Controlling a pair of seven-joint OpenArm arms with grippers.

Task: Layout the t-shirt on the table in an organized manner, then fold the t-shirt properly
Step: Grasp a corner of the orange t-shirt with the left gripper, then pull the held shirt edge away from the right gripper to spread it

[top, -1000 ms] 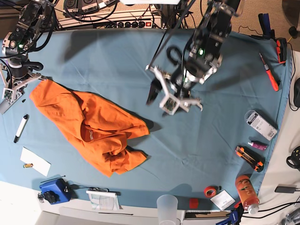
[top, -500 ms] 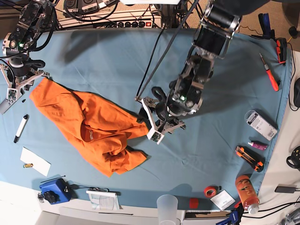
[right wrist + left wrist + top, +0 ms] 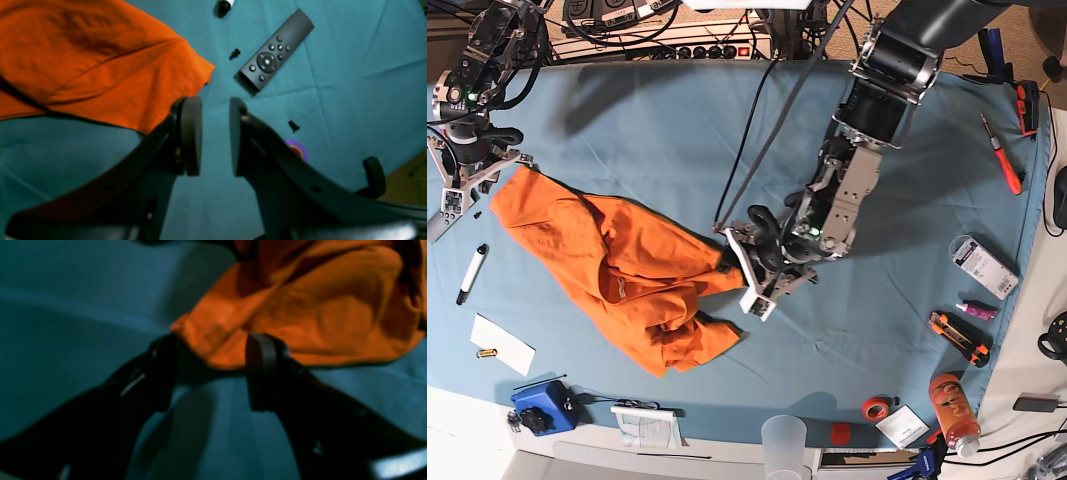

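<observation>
The orange t-shirt [image 3: 627, 270] lies crumpled across the left half of the blue-teal table [image 3: 677, 130]. My left gripper [image 3: 737, 265] is down at the shirt's right tip. In the left wrist view the left gripper [image 3: 213, 373] stands open, with a corner of the t-shirt [image 3: 317, 306] lying between its fingers. My right gripper [image 3: 477, 175] hovers at the shirt's upper left corner. In the right wrist view the right gripper [image 3: 213, 140] is open with a narrow gap and nothing in it, and the t-shirt [image 3: 100, 66] ends just beyond the left finger.
A black remote [image 3: 275, 55] and small black screws [image 3: 293, 125] lie near the right gripper. A marker [image 3: 472, 272], white paper [image 3: 502, 343] and blue box [image 3: 542, 407] sit front left. A plastic cup [image 3: 784, 440], orange bottle [image 3: 952, 410], knife [image 3: 959, 338] and screwdriver [image 3: 1002, 152] line the front and right edges.
The left arm has come down and leftward from mid-table to the shirt's right tip. The right gripper has opened beside the shirt's upper left corner.
</observation>
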